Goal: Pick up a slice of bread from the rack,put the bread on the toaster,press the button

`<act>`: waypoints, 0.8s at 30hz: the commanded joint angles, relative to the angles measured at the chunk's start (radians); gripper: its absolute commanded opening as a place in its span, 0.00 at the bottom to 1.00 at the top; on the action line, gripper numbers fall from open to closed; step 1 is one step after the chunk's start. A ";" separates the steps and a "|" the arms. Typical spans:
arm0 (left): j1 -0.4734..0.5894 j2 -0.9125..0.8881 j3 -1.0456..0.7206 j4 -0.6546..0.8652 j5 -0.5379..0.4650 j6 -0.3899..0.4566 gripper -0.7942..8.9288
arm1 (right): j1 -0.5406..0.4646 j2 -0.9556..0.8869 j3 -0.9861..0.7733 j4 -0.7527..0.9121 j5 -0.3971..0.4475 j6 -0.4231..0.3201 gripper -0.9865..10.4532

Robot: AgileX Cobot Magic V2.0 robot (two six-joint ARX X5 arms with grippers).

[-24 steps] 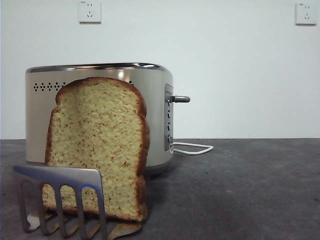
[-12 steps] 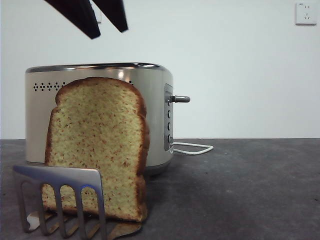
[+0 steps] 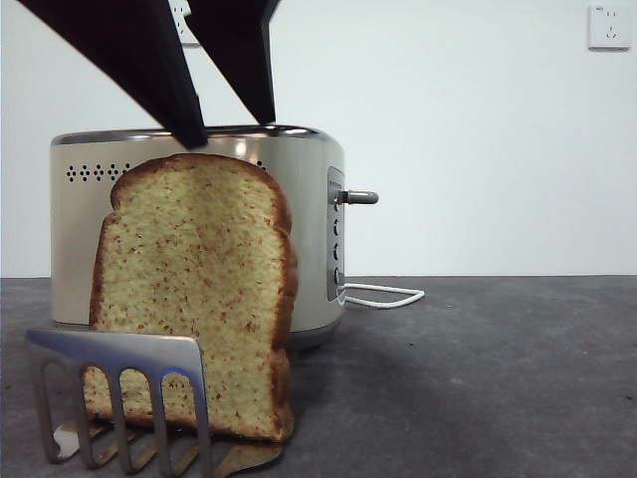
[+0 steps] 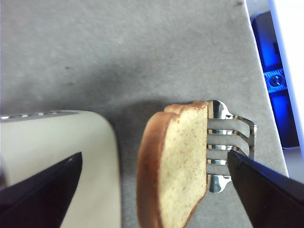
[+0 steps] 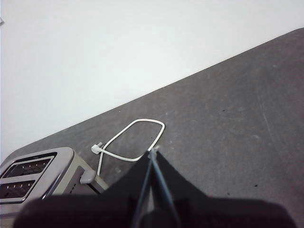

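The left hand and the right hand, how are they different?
The left hand is open, its two black jaws spread wide above the yellowish brown-crusted slice of bread in the shiny steel rack. The right hand is shut, jaws pressed together, with nothing in it, away over the dark table. Both are black with two jaws.

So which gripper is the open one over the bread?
The left gripper: its jaws are spread above the bread in the rack. The right gripper is shut, off near the toaster.
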 commanded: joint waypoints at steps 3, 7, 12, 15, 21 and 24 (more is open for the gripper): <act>0.008 0.055 0.002 -0.023 0.005 0.004 0.63 | 0.000 -0.001 0.003 0.005 -0.018 -0.009 0.09; 0.025 0.089 0.002 -0.045 0.004 0.004 0.58 | 0.000 -0.001 0.003 0.005 -0.020 -0.009 0.09; 0.050 0.096 0.002 -0.055 0.002 0.008 0.53 | 0.000 -0.001 0.003 -0.002 -0.020 -0.010 0.09; 0.060 0.095 0.002 -0.063 0.001 0.012 0.52 | 0.000 -0.001 0.003 -0.016 -0.019 -0.018 0.09; 0.064 0.095 0.002 -0.075 0.005 0.057 0.37 | 0.000 -0.001 0.003 -0.032 -0.018 -0.039 0.09; 0.064 0.094 0.002 -0.077 0.005 0.057 0.36 | 0.000 -0.001 0.003 -0.032 -0.018 -0.039 0.09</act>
